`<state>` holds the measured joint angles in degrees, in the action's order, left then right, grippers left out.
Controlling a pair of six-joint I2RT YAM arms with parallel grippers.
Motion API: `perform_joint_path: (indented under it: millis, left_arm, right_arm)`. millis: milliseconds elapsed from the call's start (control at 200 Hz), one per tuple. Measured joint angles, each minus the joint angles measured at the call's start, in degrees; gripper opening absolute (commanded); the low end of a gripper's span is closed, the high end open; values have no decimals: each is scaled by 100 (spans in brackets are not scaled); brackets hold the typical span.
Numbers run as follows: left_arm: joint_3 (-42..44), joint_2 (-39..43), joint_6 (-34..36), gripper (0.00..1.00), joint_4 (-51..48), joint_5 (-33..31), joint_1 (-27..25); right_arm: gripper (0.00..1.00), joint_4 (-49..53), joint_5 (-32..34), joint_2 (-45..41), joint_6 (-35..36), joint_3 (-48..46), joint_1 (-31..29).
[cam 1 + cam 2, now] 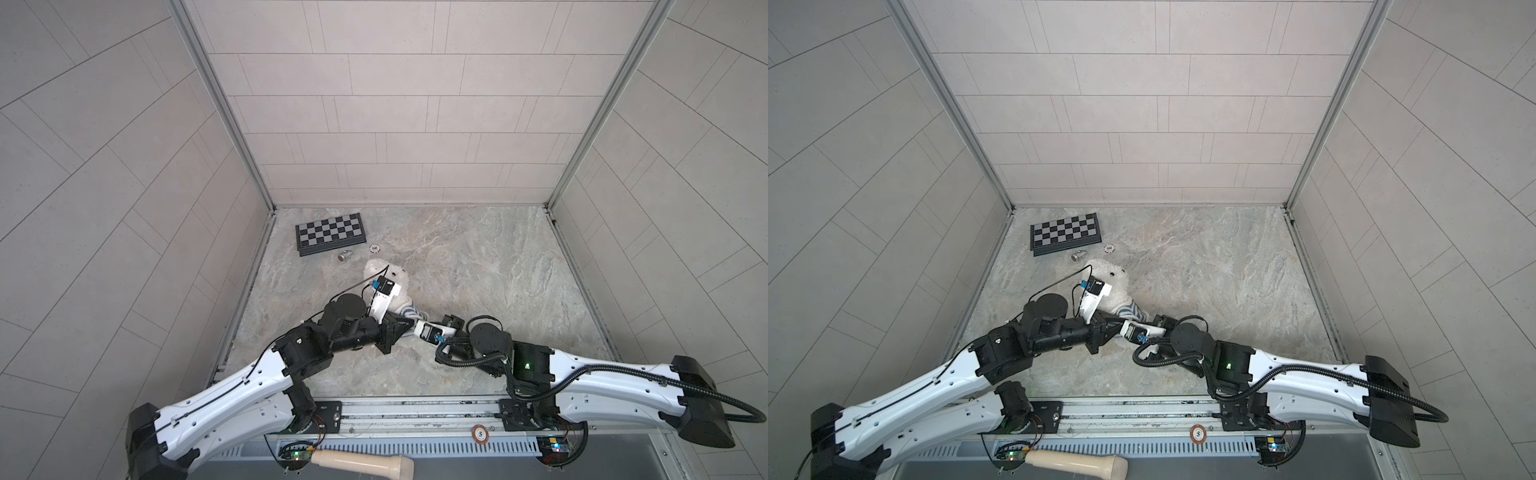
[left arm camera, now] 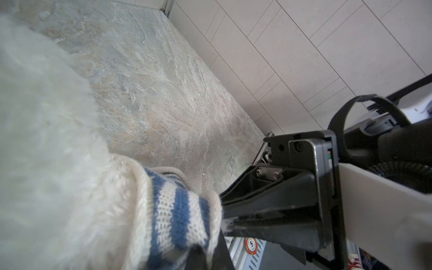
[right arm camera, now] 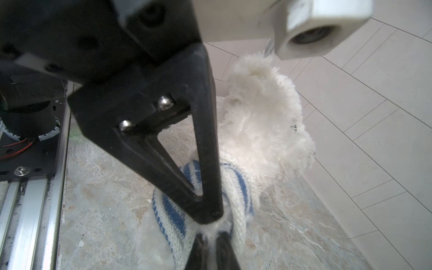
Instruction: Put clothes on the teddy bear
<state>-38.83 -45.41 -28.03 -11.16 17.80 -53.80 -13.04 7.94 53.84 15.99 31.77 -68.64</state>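
At the far left of the stone-look counter there's a folded chessboard, hard and flat with grey-and-black squares. Just beside it are a little shiny metal cylinder and a round poker chip. Next over, left of centre, the teddy bear is lying on the counter, head toward the chip. It's all shaggy white fluff with a tiny dark eye, half hidden under the left arm's camera. A knit striped shirt, blue and cream, is bunched at its near end. The left tool has one black triangular finger dug into the knit; can't tell if it's gripping. The right tool is clenched on a white tuft of the bear's fur poking out of the shirt.
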Motion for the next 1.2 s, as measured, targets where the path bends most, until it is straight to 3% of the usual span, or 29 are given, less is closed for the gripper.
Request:
perform_joint_path:
  millis: [90, 125, 345, 491, 666, 756, 856, 1201]
  left_arm:
    - [162, 350, 170, 58, -31, -203, -39]
    - [264, 494, 210, 62, -35, -339, -50]
    - [1268, 1154, 87, 65, 229, -1331, -393]
    - [1567, 892, -13, 65, 608, -1897, -680]
    - [1641, 192, -63, 40, 1329, -2330, -839]
    - [1648, -22, -131, 16, 1602, -2498, -848]
    - [1679, -57, -127, 0, 1764, -2623, -848]
    - [2251, 1005, -328, 0, 1801, -3021, -863]
  right_arm:
    - [0, 70, -57, -48, -203, 4, 133]
    - [0, 114, -72, -35, -315, 7, 192]
    - [0, 361, -120, 413, -1246, 254, 446]
    - [0, 439, -125, 717, -1779, 496, 448]
    - [0, 481, -127, 868, -2221, 688, 448]
    - [0, 490, -142, 872, -2376, 693, 448]
    - [0, 522, -155, 859, -2492, 691, 448]
    - [0, 549, -426, 63, -2616, 474, 483]
